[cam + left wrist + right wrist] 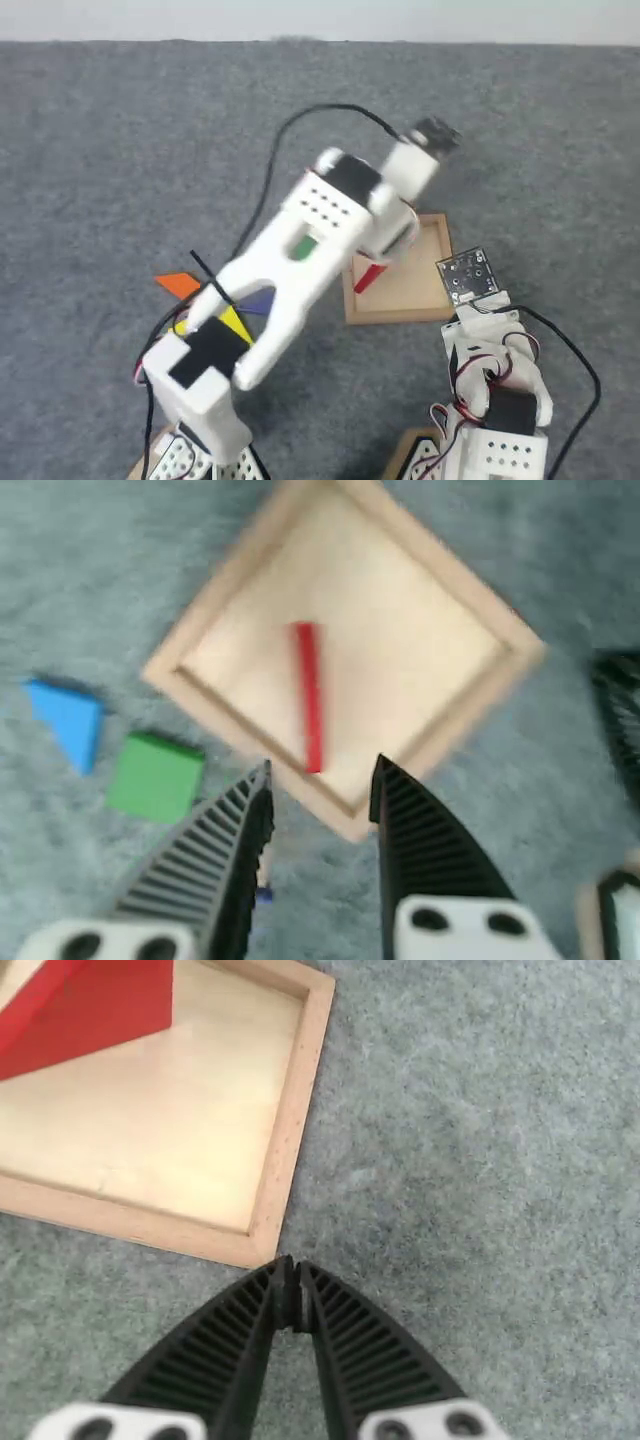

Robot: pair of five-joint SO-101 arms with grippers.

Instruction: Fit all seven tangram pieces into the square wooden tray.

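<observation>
In the high view, the left arm (pixel 310 250) reaches across the grey carpet over the square wooden tray (pixel 425 300), where a red piece (pixel 368 278) sits near one rim. An orange piece (pixel 178 284), a yellow piece (pixel 236 322) and a purple piece (pixel 258 300) lie together on the carpet, well apart from the tray. In the left wrist view, the left gripper (pixel 322 770) hangs above the tray with its jaws spread and nothing between them. The red piece shows as a thin strip, so we judge it is standing on edge, not lying flat. A blue piece (pixel 68 718) and a green piece (pixel 155 775) rest just outside the tray. In the right wrist view, the right gripper (pixel 290 1295) is pressed closed and empty, just beside a tray corner. We judge the task barely begun: one piece is inside but unseated, and the others are not yet placed.
</observation>
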